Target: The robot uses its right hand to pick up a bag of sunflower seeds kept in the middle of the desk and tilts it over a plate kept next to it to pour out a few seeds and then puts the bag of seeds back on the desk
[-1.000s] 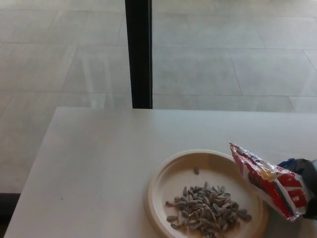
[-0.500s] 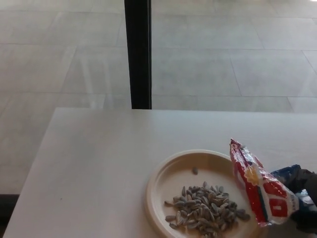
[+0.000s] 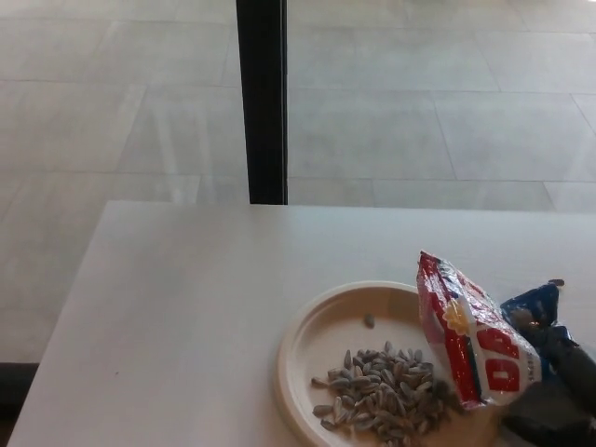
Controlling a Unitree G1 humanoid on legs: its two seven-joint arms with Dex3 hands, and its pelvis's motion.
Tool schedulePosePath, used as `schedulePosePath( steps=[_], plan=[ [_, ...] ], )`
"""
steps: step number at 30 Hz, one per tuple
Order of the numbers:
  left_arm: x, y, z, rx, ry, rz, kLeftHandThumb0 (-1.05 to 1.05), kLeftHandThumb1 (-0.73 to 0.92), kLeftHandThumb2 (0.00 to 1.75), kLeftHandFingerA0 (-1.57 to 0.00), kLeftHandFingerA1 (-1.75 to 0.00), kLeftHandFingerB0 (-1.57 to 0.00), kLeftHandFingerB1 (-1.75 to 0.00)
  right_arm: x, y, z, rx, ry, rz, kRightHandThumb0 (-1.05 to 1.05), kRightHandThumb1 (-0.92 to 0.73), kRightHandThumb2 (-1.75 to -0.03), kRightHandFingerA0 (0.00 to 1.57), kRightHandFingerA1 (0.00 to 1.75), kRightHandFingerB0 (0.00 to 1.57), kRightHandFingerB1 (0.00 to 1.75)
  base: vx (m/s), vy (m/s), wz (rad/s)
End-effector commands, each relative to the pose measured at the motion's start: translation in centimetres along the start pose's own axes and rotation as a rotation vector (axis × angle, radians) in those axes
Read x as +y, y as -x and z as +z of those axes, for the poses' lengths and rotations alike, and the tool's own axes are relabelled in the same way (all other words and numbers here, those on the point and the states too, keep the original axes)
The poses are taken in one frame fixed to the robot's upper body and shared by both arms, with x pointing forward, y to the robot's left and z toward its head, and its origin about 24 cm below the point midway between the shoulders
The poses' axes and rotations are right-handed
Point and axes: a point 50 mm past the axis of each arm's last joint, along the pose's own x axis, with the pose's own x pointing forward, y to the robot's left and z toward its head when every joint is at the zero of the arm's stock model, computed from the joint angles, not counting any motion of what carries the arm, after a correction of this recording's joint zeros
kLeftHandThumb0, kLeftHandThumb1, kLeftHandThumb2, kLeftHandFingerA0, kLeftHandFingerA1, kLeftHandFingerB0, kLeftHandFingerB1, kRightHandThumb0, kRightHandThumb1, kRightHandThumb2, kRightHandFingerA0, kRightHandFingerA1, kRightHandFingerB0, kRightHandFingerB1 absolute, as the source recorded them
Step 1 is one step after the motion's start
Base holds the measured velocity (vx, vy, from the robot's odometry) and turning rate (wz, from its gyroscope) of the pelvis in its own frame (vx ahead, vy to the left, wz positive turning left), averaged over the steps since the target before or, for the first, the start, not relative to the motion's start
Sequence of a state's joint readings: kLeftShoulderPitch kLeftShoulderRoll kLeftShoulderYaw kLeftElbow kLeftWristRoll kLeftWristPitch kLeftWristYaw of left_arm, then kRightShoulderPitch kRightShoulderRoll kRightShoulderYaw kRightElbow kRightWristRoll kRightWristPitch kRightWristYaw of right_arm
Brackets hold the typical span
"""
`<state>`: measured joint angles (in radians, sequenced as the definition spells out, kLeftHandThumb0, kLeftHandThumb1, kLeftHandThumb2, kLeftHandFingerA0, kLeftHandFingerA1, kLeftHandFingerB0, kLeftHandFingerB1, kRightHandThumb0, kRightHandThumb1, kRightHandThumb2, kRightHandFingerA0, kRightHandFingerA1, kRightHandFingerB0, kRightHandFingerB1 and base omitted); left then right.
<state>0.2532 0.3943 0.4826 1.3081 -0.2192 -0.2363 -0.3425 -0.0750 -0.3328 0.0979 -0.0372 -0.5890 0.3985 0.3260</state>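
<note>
A red and white bag of sunflower seeds (image 3: 470, 340) rests, let go, on the right edge of a cream plate (image 3: 321, 335). My right hand (image 3: 554, 400) is open beside the bag at the lower right, with the bag's blue back side showing behind it. A heap of grey seeds (image 3: 386, 396) lies on the plate's near half, and a single seed (image 3: 370, 320) lies apart toward the far rim. My left hand is not in view.
The white desk (image 3: 186, 298) ends at a far edge, with a tiled floor beyond. A black vertical post (image 3: 263, 98) stands behind the desk's far edge.
The bag has swung from a low tilt toward upright and shifted slightly left over the plate's rim. My right hand has turned with it. The seed heap looks unchanged.
</note>
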Motion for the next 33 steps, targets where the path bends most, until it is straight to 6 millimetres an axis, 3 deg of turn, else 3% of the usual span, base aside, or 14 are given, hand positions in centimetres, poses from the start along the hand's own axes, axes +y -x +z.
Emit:
schedulePosePath(
  steps=[1, 6, 7, 11, 12, 18, 21, 22, 27, 28, 29, 30, 31, 33],
  plan=[
    [0.2, 0.1, 0.1, -0.016, -0.014, 0.019, -0.75, 0.74, 0.62, -0.42, -0.52, -0.37, -0.38, -0.9, 0.6, -1.3, 0.034, -0.053, 0.027, -0.89, -0.53, -0.89, 0.0, 0.29, 0.0, 0.0, 0.0, 0.0, 0.0],
    [0.3, 0.2, 0.0, -0.019, 0.004, 0.017, -0.74, 0.73, 0.62, -0.42, -0.52, -0.39, -0.39, -1.8, 1.1, -1.8, 0.022, -0.071, 0.017, -0.88, -0.52, -0.89, 0.0, 0.28, 0.0, 0.0, 0.0, 0.0, 0.0],
    [0.3, 0.2, 0.0, -0.018, 0.014, 0.017, -0.74, 0.73, 0.62, -0.42, -0.54, -0.39, -0.39, -1.9, 1.3, -1.9, 0.012, -0.083, 0.013, -0.92, -0.4, -0.69, 0.0, 0.0, 0.0, 0.0, 0.0, 0.0, 0.0],
    [0.3, 0.1, 0.0, -0.011, 0.017, 0.034, -0.79, 0.57, 0.76, -0.42, -0.58, -0.38, -0.46, -3.6, 2.5, -1.4, -0.075, -0.182, -0.018, -0.87, -0.44, -0.69, 0.0, 0.0, 0.0, 0.0, 0.0, 0.0, 0.0],
    [0.3, 0.1, 0.0, -0.014, 0.009, 0.03, -0.74, 0.72, 0.62, -0.43, -0.56, -0.41, -0.41, -4.0, 2.8, -1.4, -0.087, -0.205, -0.024, -0.86, -0.46, -0.68, 0.0, 0.0, 0.0, 0.0, 0.0, 0.0, 0.0],
    [0.3, 0.1, 0.0, -0.007, -0.015, 0.032, -0.75, 0.73, 0.62, -0.44, -0.53, -0.43, -0.4, -7.0, 4.7, -1.4, -0.185, -0.335, -0.079, -0.9, -0.48, -0.71, 0.0, 0.0, 0.0, 0.0, 0.0, 0.0, 0.0],
    [0.4, 0.1, 0.1, -0.005, -0.007, 0.035, -0.74, 0.73, 0.62, -0.44, -0.54, -0.42, -0.4, -8.2, 5.7, -1.7, -0.181, -0.379, -0.081, -0.86, -0.5, -0.56, 0.0, 0.0, 0.0, 0.0, 0.0, 0.0, 0.0],
    [0.4, 0.1, 0.0, -0.006, -0.015, 0.033, -0.74, 0.74, 0.62, -0.45, -0.53, -0.42, -0.4, -9.3, 6.8, -2.8, -0.182, -0.427, -0.107, -0.74, -0.38, -0.66, 0.0, 0.0, 0.0, 0.0, 0.0, 0.0, 0.0],
    [0.5, 0.1, 0.3, -0.023, -0.006, 0.031, -0.75, 0.73, 0.62, -0.45, -0.55, -0.43, -0.4, -12.6, 10.5, -7.9, -0.133, -0.663, -0.251, -0.53, -0.44, -0.63, 0.0, 0.0, 0.0, 0.03, 0.0, 0.0, 0.0],
    [0.5, 0.0, 0.5, -0.015, 0.005, 0.04, -0.72, 0.73, 0.62, -0.45, -0.51, -0.41, -0.39, -13.2, 11.4, -9.0, -0.122, -0.724, -0.299, -0.63, -0.32, -0.61, 0.0, 0.2, 0.0, 0.0, 0.0, 0.0, 0.0],
    [0.5, 0.0, 0.5, -0.013, 0.01, 0.038, -0.73, 0.73, 0.62, -0.45, -0.5, -0.41, -0.38, -13.8, 12.4, -10.5, -0.105, -0.791, -0.392, -0.7, -0.39, -0.59, 0.0, 0.0, 0.08, 0.12, 0.0, 0.0, 0.0],
    [0.5, -0.1, 0.6, -0.018, 0.028, 0.036, -0.74, 0.73, 0.62, -0.46, -0.48, -0.39, -0.37, -14.3, 13.3, -12.0, -0.115, -0.868, -0.472, -0.69, -0.43, -0.58, 0.0, 0.0, 0.07, 0.15, 0.0, 0.0, 0.0],
    [0.4, -0.1, 0.7, -0.022, 0.039, 0.029, -0.78, 0.72, 0.62, -0.44, -0.49, -0.39, -0.37, -15.0, 14.9, -14.4, -0.081, -0.992, -0.607, -0.7, -0.47, -0.56, 0.0, 0.0, 0.01, 0.44, 0.0, 0.0, 0.0],
    [0.3, -0.2, 0.8, -0.025, 0.035, 0.022, -0.78, 0.73, 0.62, -0.43, -0.48, -0.36, -0.36, -15.4, 17.1, -17.5, -0.045, -1.177, -0.811, -0.61, -0.49, -0.64, 0.0, 0.14, 0.03, 0.49, 0.0, 0.0, 0.0]
  ],
)
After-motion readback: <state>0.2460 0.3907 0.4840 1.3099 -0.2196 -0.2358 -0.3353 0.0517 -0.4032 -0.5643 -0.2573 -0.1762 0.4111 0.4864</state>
